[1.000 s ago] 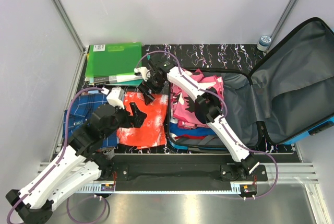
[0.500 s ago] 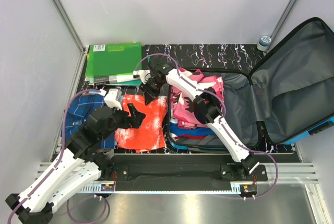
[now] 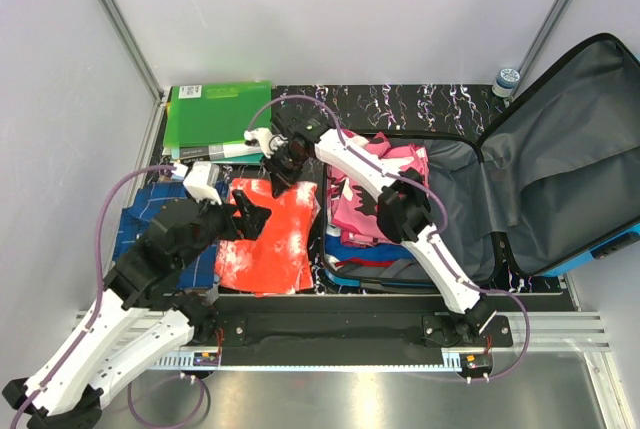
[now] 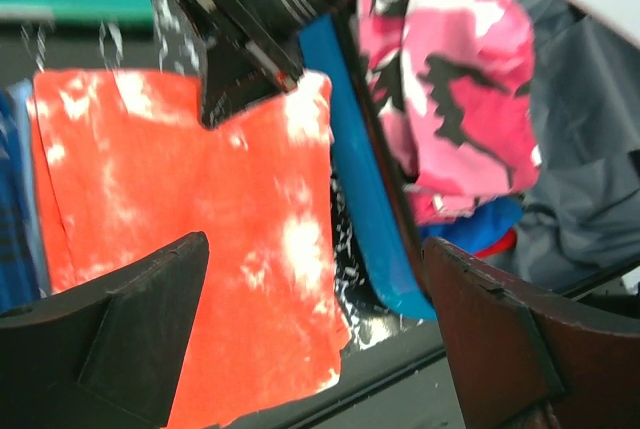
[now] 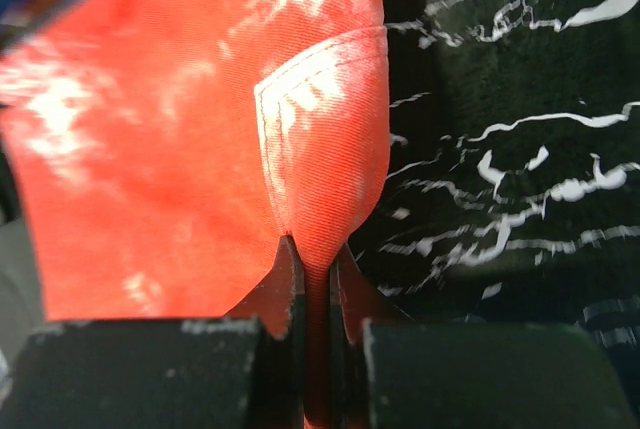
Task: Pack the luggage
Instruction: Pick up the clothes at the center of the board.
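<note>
The luggage point(image 3: 560, 149) lies open on the right, lid propped up and grey lining showing; its blue rim point(image 4: 360, 179) borders an orange-red tie-dye cloth point(image 3: 270, 239). Folded pink camouflage clothes point(image 3: 365, 199) lie in the left part of the base. My right gripper point(image 3: 280, 174) is shut on the cloth's far edge, and a fold of the orange fabric point(image 5: 320, 149) is pinched between the jaws of that gripper point(image 5: 312, 249). My left gripper point(image 3: 255, 217) hovers open over the cloth's near half point(image 4: 190, 219), with nothing between the jaws of the left gripper point(image 4: 315, 279).
Green folders point(image 3: 215, 119) lie at the back left. A blue plaid garment point(image 3: 150, 219) sits left of the orange cloth, partly under the left arm. A small round container point(image 3: 507, 79) stands by the back rail. Aluminium rails and white walls enclose the table.
The right gripper has closed on the orange cloth's far edge. The left arm has drifted left and the cloth's near end has shifted.
</note>
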`<state>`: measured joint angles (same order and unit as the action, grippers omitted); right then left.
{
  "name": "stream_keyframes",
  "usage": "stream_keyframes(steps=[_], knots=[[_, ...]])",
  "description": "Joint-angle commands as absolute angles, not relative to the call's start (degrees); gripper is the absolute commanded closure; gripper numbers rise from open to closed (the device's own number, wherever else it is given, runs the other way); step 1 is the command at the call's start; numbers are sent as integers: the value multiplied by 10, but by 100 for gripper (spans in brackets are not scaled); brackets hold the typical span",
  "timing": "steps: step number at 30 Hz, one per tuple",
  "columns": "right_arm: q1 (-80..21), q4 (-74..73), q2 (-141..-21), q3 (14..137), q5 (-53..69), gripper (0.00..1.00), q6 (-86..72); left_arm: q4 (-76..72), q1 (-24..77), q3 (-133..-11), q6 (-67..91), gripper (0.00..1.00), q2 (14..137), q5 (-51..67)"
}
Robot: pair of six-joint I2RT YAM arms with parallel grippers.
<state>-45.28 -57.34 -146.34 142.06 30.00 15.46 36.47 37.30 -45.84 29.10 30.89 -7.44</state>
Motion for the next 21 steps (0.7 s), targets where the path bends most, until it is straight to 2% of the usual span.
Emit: stream_keyframes(steps=[1,9,21], knots=[[-469,-557,-1309,1414,266,100,131,358,365,-530,257,6,326,-105],[-490,-557,-1158,1309,215,100,141,367,362,-666,219,5,349,-138],[-508,-584,-918,1216,181,100,143,372,361,-652,218,3,355,-143]])
